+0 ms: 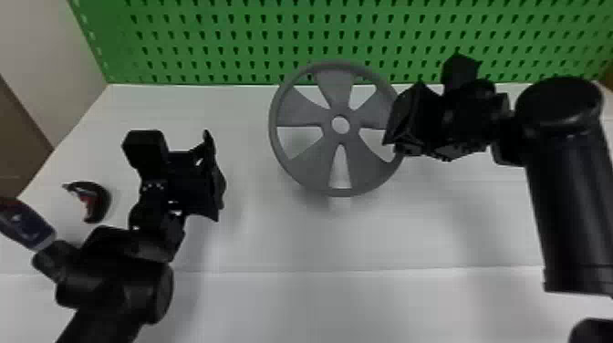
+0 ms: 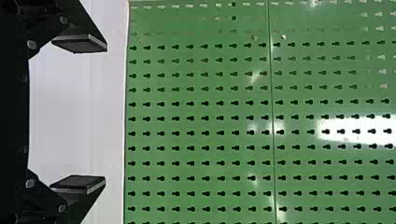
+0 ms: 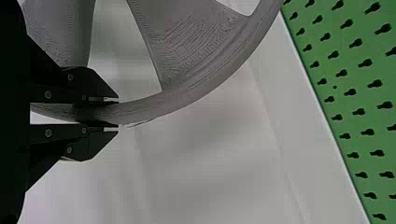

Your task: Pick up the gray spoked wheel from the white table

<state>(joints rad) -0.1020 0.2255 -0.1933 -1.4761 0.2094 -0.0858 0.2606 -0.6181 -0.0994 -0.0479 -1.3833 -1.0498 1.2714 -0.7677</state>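
Head view: my right gripper [image 1: 393, 145] holds the gray spoked wheel [image 1: 314, 159], seemingly off the white table [image 1: 273, 237]; left wrist view: my left gripper [image 2: 105, 113] gapes empty; right wrist view: jaws pinch its right rim [image 3: 187, 98] — lift apparently made, steadying remains.

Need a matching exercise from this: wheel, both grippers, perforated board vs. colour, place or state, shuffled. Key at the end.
Column 1
1. Wheel
2. Left gripper
3. Right gripper
4. Perforated board

Column 2
A. Open, with nothing between its fingers
B. Green, standing at the far edge of the white table
C. Gray, with a round hole at its center
D. Closed on a rim

Pairs: 1-C, 2-A, 3-D, 4-B
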